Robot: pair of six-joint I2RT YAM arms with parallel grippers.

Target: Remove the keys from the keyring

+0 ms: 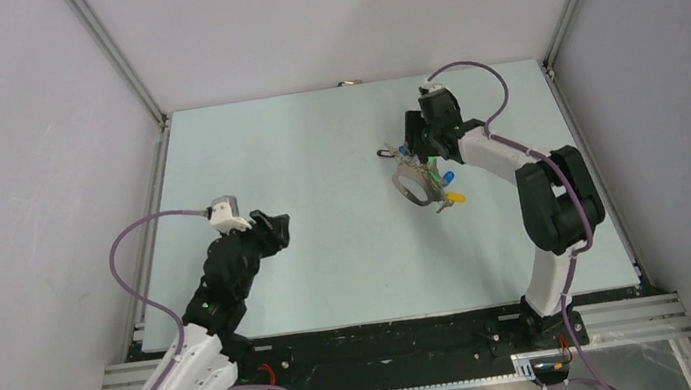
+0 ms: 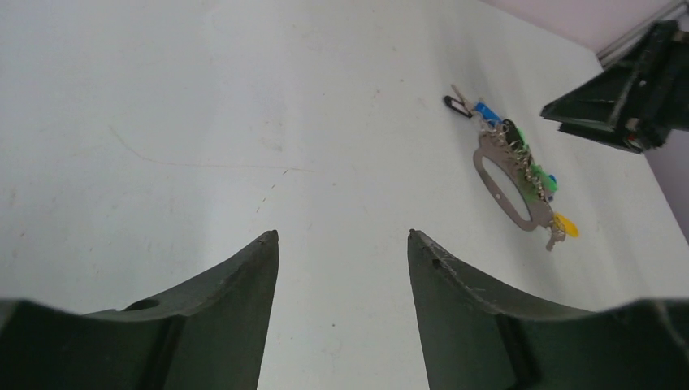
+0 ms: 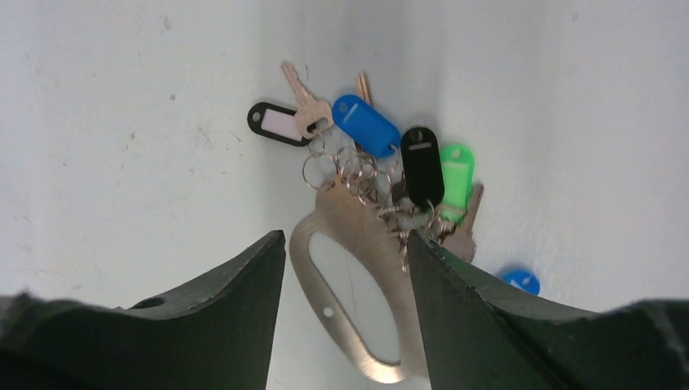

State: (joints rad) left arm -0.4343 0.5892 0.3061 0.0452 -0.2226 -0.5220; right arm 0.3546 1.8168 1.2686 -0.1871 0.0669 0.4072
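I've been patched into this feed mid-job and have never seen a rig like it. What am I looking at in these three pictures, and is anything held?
Two robot arms are bolted at the near edge of a table. The wide picture comes from a fixed camera above and behind them, with the left gripper on the left and the right gripper on the right. The other two pictures come from a camera on each wrist; the dark wedges at the bottom are that gripper's own fingers. On the table lies a grey oval keyring with the keys and coloured tags bunched on it. Both grippers are open and hold nothing. The right one hangs just over the keyring, and the left is well away from it.
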